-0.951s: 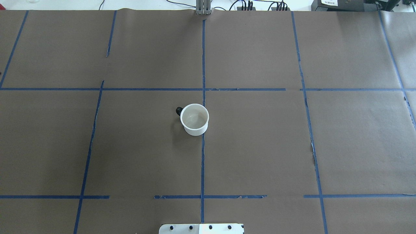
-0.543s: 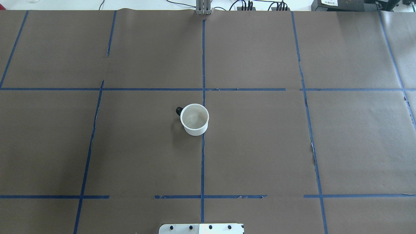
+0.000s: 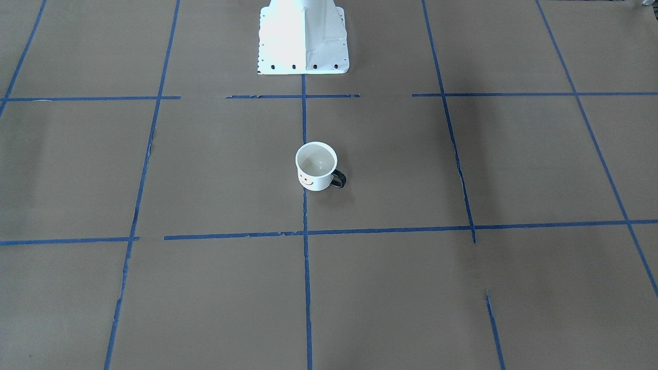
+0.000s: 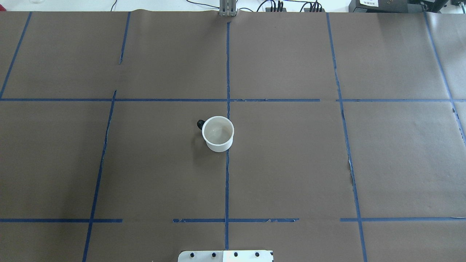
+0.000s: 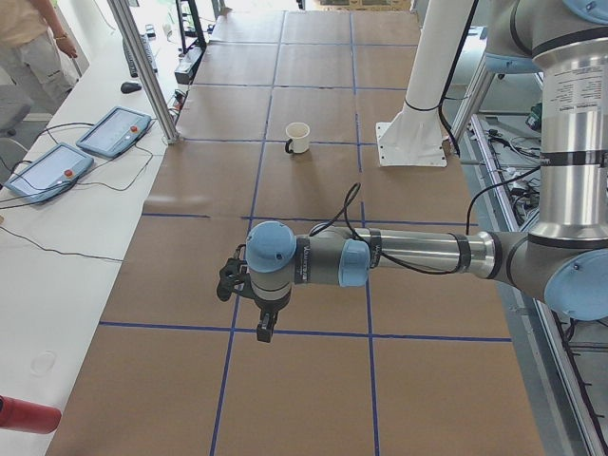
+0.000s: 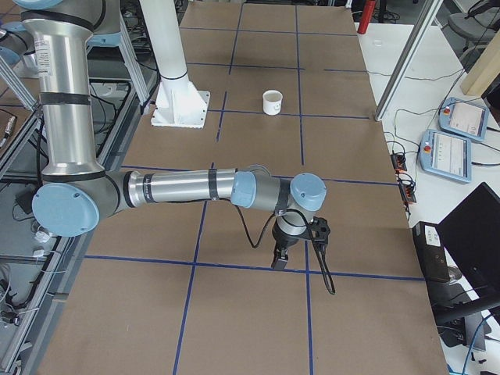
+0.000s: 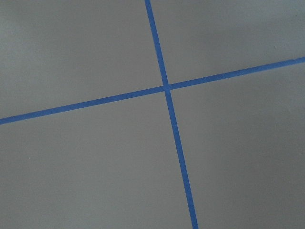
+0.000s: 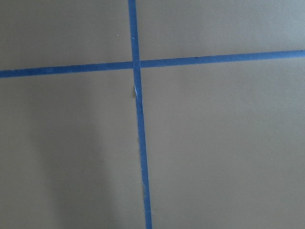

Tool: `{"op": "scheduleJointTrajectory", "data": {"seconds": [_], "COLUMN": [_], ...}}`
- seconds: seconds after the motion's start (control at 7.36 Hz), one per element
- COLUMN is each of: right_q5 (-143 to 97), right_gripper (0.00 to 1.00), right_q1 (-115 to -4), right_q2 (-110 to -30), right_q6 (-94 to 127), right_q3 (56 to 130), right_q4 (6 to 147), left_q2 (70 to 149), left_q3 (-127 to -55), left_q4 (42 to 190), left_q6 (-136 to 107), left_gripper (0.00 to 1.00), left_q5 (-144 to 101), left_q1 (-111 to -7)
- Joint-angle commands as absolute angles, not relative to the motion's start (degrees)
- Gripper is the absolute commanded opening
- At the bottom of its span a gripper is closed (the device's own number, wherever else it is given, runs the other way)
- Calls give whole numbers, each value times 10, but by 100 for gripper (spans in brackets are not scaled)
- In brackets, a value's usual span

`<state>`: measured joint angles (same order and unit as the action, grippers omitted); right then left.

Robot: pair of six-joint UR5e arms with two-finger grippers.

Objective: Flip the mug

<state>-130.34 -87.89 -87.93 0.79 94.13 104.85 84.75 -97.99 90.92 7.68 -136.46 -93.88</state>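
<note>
The small white mug [image 4: 217, 134] stands upright, mouth up, near the middle of the brown paper-covered table. Its dark handle points to the left of the overhead view. The front-facing view shows the mug [image 3: 316, 167] with its black smiley face. It appears far off in both side views [image 5: 298, 138] [image 6: 272, 102]. My left gripper [image 5: 264, 328] hangs over the table far from the mug, pointing down. My right gripper [image 6: 280, 259] does the same at the other end. I cannot tell whether either is open or shut. The wrist views show only paper and blue tape.
Blue tape lines [image 4: 227, 174] divide the table into a grid. The robot's white base plate [image 4: 225, 255] sits at the near edge. Teach pendants [image 5: 114, 131] [image 6: 461, 117] and cables lie on side benches. A person [image 5: 33, 38] stands beyond the left bench.
</note>
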Motion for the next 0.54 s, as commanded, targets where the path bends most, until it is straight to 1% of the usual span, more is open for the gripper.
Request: {"op": "scheduleJointTrajectory", "data": {"seconds": [0.0, 0.41], "right_q5": [-1303, -1303], "right_gripper": [100, 100], "right_q1": [-879, -879], "right_q2": [-879, -880], "right_q6": [8, 8], "right_q3": [941, 941], "right_q4": [1049, 1049], "left_q2": [848, 850], "left_q3": [-988, -986], "left_q4": [912, 927], "left_q6": [66, 66], "left_gripper": [100, 100], "left_q5": [-1363, -1362], "left_q1": [-939, -939]}}
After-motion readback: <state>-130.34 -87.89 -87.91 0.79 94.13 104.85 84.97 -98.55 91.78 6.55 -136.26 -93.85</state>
